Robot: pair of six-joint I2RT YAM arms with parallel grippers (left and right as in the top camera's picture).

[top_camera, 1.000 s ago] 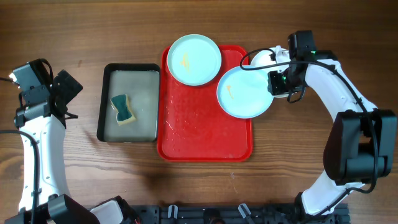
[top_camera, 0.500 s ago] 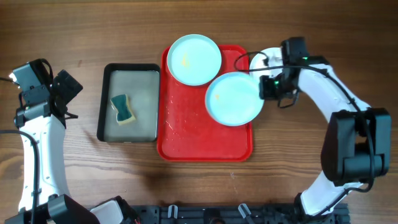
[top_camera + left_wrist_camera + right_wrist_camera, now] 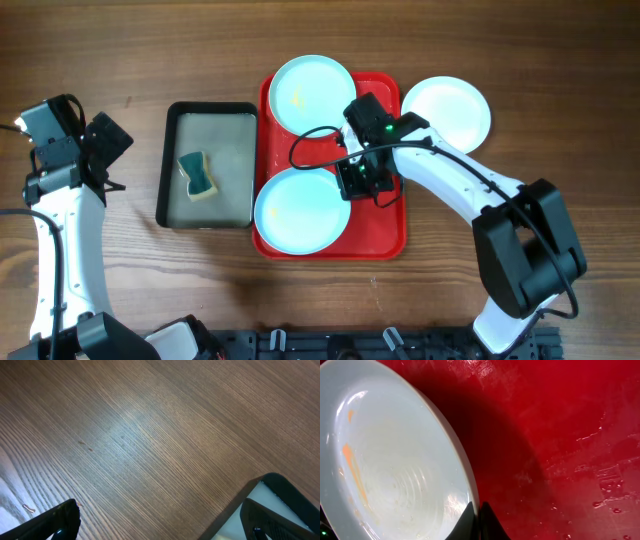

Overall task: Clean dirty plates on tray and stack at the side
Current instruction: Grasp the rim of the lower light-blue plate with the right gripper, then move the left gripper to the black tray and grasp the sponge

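Observation:
The red tray (image 3: 375, 225) lies mid-table. My right gripper (image 3: 352, 182) is shut on the rim of a mint plate (image 3: 298, 210) at the tray's front left; in the right wrist view the fingers (image 3: 476, 519) pinch that plate (image 3: 385, 465), which bears orange smears, over the wet tray (image 3: 560, 435). A second mint plate (image 3: 311, 95) with an orange smear sits at the tray's far edge. A white plate (image 3: 447, 110) lies on the table right of the tray. My left gripper (image 3: 160, 525) is open and empty over bare wood at the far left (image 3: 95, 150).
A black-rimmed tray (image 3: 228, 165) with grey inside stands left of the red tray and holds a yellow-green sponge (image 3: 198, 175). Its corner shows in the left wrist view (image 3: 280, 490). Bare wood surrounds both trays.
My right gripper has carried the mint plate leftward and toward the front, from over the white plate to the tray's front left. The white plate is now uncovered. The left arm has not moved.

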